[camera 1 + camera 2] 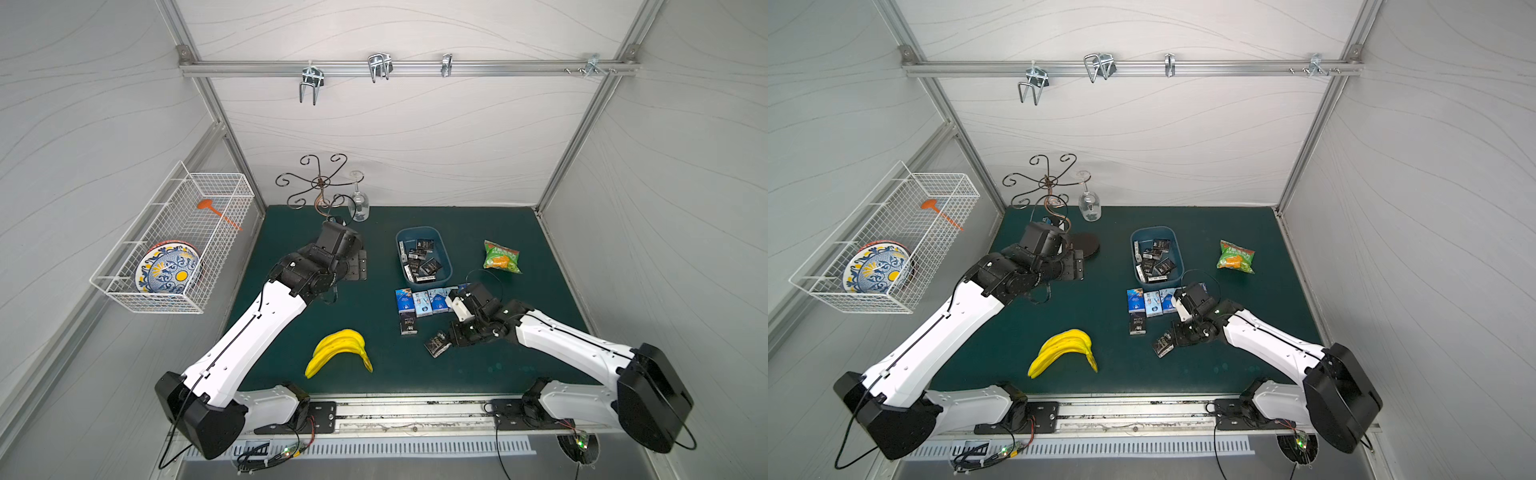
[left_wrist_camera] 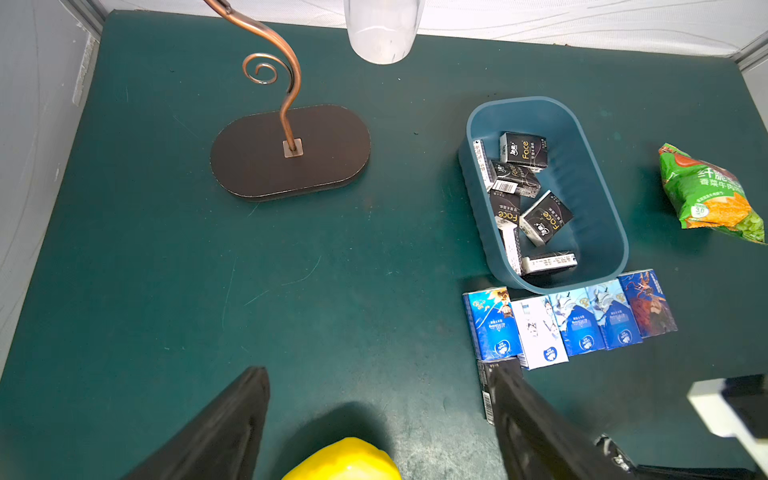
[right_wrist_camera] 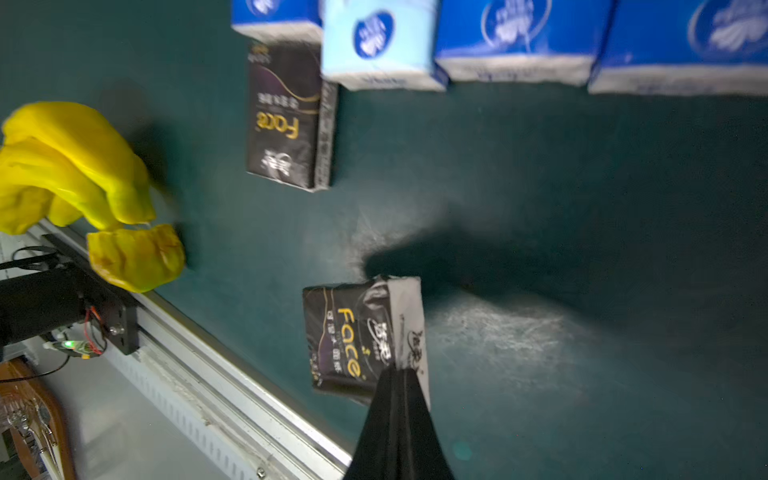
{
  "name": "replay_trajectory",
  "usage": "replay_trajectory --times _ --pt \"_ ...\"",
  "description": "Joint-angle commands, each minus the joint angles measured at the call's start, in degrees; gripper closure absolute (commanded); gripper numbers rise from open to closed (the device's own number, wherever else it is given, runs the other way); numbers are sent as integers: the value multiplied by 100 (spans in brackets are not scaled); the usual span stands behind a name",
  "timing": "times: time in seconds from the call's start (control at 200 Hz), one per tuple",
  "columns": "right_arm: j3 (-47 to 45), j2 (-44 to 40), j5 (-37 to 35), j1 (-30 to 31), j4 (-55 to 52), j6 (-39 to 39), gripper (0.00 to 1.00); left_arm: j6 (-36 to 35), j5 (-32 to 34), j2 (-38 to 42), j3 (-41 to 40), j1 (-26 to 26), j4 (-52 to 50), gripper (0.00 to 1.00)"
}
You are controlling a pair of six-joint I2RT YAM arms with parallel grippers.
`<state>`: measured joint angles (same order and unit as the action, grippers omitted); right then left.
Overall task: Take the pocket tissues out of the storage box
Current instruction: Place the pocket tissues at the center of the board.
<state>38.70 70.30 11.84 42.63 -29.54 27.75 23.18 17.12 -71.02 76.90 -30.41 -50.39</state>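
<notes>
Wire basket (image 1: 220,199) on the left wall, off the green mat (image 1: 519,365), with a patterned plate (image 1: 168,270) on edge at its near end and an orange utensil (image 1: 216,210) toward its far end. Next, left gripper (image 2: 380,374) over the left half of the mat, fingers spread wide, nothing gripped. Copper stand (image 2: 291,153) at the far left corner of the mat, dark oval base flat down, a clear glass (image 1: 359,203) hanging mouth down from one of its curls, close to the far edge. Bunch of yellow bananas (image 1: 340,351) toward the near edge, left of the middle. Storage box (image 2: 598,216) right of the middle, closer to the far edge than the near one, long sides running far to near; inside, several black pocket tissues (image 2: 544,216) marked "Face", jumbled, some on edge against the left wall. Just outside the box's near end, five blue packets (image 2: 577,324) side by side in a row, touching one another, the rightmost darker, purple-blue. Loose black packet (image 1: 408,324) flat on the mat, touching the near end of the leftmost blue one. Right of that and closer to the near edge, right gripper (image 3: 401,374), fingers pressed together on a wrapper fold at the side of a second black packet (image 3: 353,336), well outside the box; whether resting on the mat or hanging just above it, impossible to tell. Green-orange snack bag (image 1: 501,257) flat on the mat to the right of the box, apart from it.
</notes>
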Motion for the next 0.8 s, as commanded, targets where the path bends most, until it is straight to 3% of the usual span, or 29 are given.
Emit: replay_trajectory --times 0.0,0.19,0.395,0.6,0.795 --pt "-30 186 11 27 460 83 100 70 -35 102 220 18 47 13" --pt "65 480 -165 19 364 -57 95 81 -3 114 163 18 47 13" --pt "230 70 -479 28 -132 3 68 108 -56 63 123 18 99 13" --pt "70 -691 -594 357 -504 302 65 90 -117 32 142 18 124 13" --pt "-677 -655 -410 890 233 959 61 46 -147 -12 83 18 258 13"
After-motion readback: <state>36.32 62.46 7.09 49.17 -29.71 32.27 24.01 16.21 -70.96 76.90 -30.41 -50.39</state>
